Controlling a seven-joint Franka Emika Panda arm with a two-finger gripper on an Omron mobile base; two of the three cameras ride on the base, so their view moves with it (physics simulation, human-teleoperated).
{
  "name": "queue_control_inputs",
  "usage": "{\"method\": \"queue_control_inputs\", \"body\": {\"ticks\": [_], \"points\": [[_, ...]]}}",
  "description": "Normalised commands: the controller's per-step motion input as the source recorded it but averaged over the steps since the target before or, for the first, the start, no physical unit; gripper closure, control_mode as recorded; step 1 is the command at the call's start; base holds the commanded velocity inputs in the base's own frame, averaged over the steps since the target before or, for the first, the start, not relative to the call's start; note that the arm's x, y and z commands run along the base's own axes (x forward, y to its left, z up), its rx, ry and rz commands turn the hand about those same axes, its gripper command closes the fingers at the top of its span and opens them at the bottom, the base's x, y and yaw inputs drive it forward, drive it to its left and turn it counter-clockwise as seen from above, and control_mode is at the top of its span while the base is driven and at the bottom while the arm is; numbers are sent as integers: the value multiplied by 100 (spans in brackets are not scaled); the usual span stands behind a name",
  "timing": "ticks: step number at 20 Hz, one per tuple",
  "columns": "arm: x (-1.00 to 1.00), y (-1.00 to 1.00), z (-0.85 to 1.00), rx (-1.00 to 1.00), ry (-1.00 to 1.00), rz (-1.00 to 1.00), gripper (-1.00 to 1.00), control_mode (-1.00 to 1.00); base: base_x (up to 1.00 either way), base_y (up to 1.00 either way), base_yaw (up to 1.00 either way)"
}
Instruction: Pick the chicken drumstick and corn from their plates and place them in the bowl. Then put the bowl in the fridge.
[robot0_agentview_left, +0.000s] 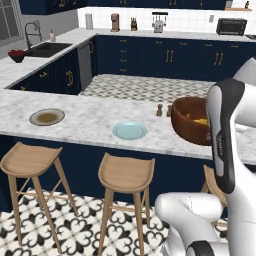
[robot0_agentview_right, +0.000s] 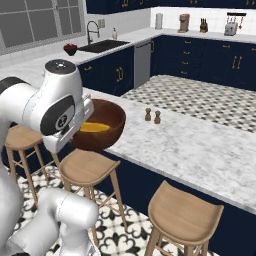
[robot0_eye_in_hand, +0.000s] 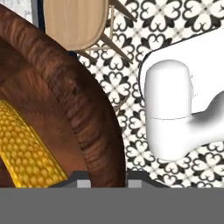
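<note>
A marble counter fronts a navy kitchen. Nearest, the gripper pinches the rim of the wooden bowl, with the corn lying inside. Left of it sit the light blue plate and, farther left, the brownish-grey plate, both bare.

Grained matt wooden bowl, bumpy yellow corn, veined marble counter.

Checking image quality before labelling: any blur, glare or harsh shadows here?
Left base view: even flat light, soft overall, bowl readable. Right base view: no glare, corn clear. Hand view: bowl rim close and slightly soft, corn kernels sharp.
</note>
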Motion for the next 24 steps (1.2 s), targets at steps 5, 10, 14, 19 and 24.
{"method": "queue_control_inputs", "body": {"ticks": [5, 10, 14, 19, 24], "points": [[-79, 7, 39, -4, -9, 8, 100, -100, 0, 0, 0], [-16, 27, 7, -13, -9, 12, 100, -100, 0, 0, 0], [-10, 9, 0, -9, -7, 3, 100, 100, -10, 0, 0], [0, 0, 0, 0, 0, 0, 100, 100, -57, -44, -6], [0, 0, 0, 0, 0, 0, 100, 100, -2, -96, -50]]}}
